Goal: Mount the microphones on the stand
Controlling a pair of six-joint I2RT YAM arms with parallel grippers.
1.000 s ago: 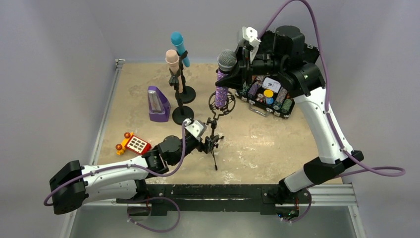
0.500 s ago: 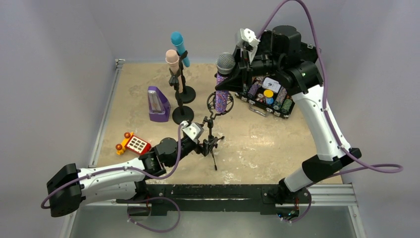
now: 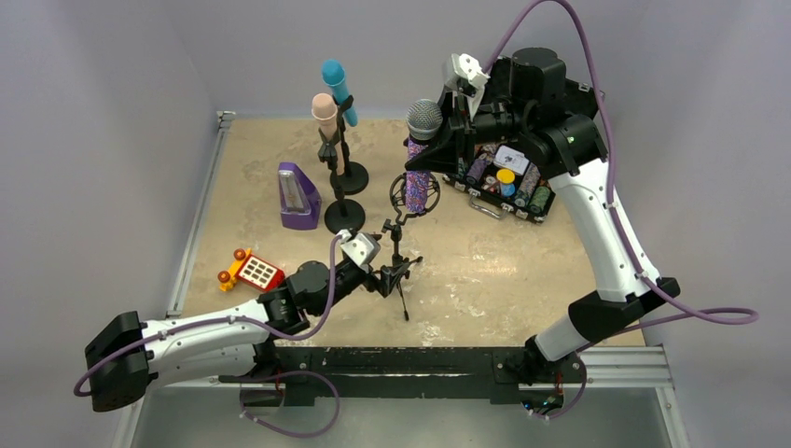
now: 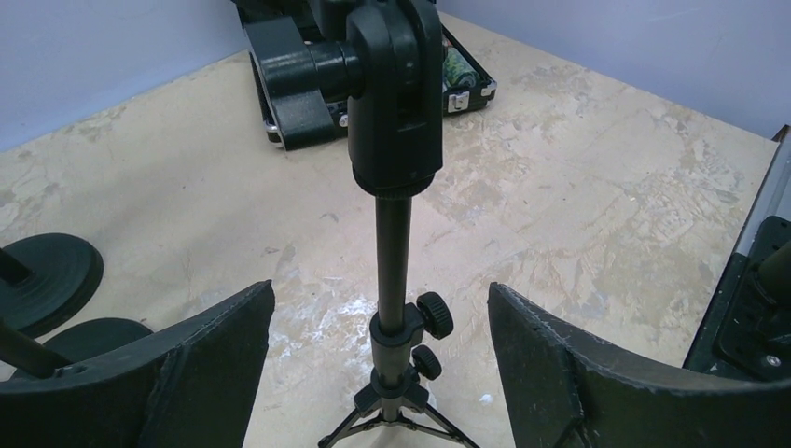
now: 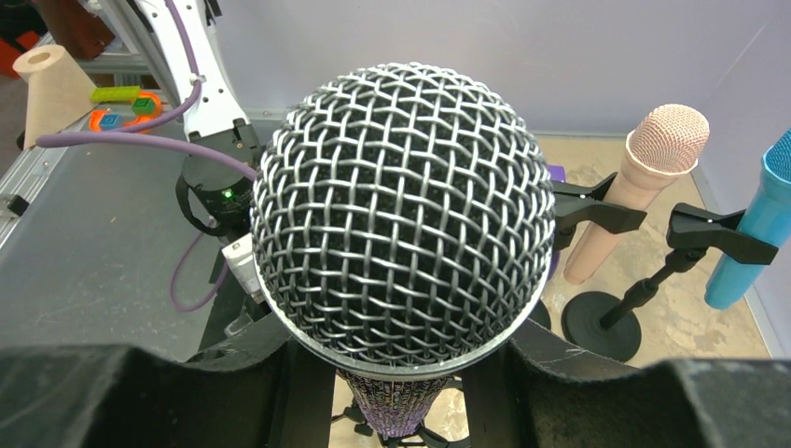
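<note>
My right gripper (image 3: pixel 431 147) is shut on the glittery purple microphone (image 3: pixel 420 177) just below its grey mesh head (image 5: pixel 403 215) and holds it upright. The mic's lower end sits in the ring mount (image 3: pixel 413 194) of the black tripod stand (image 3: pixel 399 261). My left gripper (image 3: pixel 384 273) is open, with its jaws on either side of the stand's pole (image 4: pixel 393 252) and not touching it. The turquoise microphone (image 3: pixel 336 82) and the peach-pink microphone (image 3: pixel 325 112) sit clipped on two round-base stands at the back.
A purple metronome (image 3: pixel 298 198) stands left of the round stand bases (image 3: pixel 343 217). A red toy phone (image 3: pixel 250 271) lies at the near left. An open black case (image 3: pixel 508 182) of small items lies at the back right, under my right arm.
My right gripper has shifted the purple microphone slightly left and down over the ring mount. My left arm has shifted slightly, its gripper staying around the tripod's pole.
</note>
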